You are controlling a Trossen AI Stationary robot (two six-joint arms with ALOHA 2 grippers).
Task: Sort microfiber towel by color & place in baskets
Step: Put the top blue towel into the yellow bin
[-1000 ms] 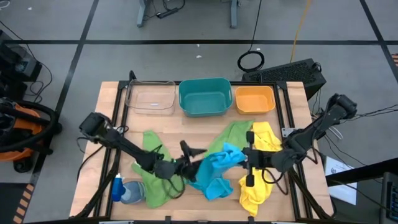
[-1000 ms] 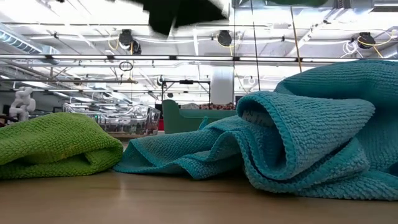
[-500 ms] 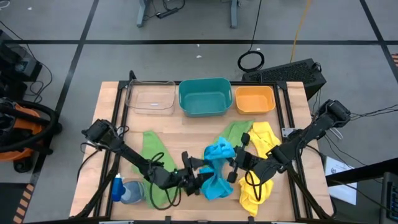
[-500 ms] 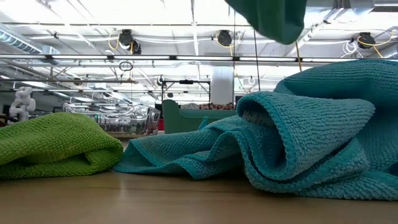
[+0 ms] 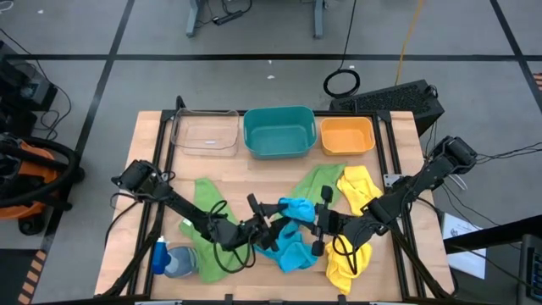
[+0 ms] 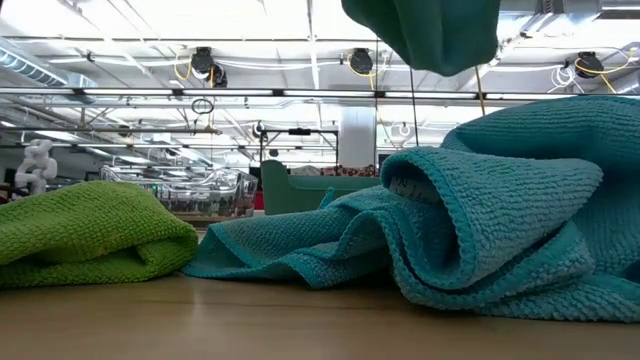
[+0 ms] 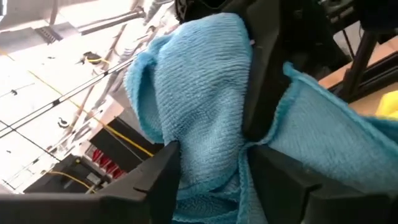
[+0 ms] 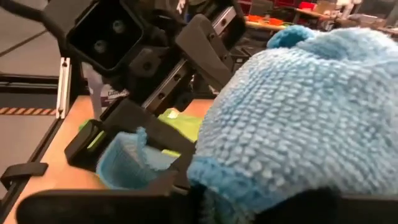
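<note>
A blue towel is bunched and lifted between my two grippers near the table's middle; in the low view its bottom hangs in from above. My left gripper is at its left side and my right gripper at its right, the left half open and closing on it, the right nearly shut on it. A second blue towel lies on the table below them. Two green towels and a yellow towel lie flat. The clear bin, teal bin and orange bin stand along the far edge. My left gripper is closing on a bunched fold of the blue towel between its two fingers, coming level from the table's left. The towel is lifted clear of the table. My right gripper holds the blue towel's other side from the table's right, roughly level; the bulging cloth hides the place of contact. The towel swells over the fingers and is off the table.
A blue bottle-like thing lies at the near left corner. The green towel and the second blue towel fill the near table in the low view. Bare wood shows in front of the bins.
My right gripper has carried the blue towel toward the table's left, and the towel has bunched up and sunk a little. My left gripper dipped toward the near edge, then came back up to the towel's left side. In the low view hanging cloth now shows at the top.
</note>
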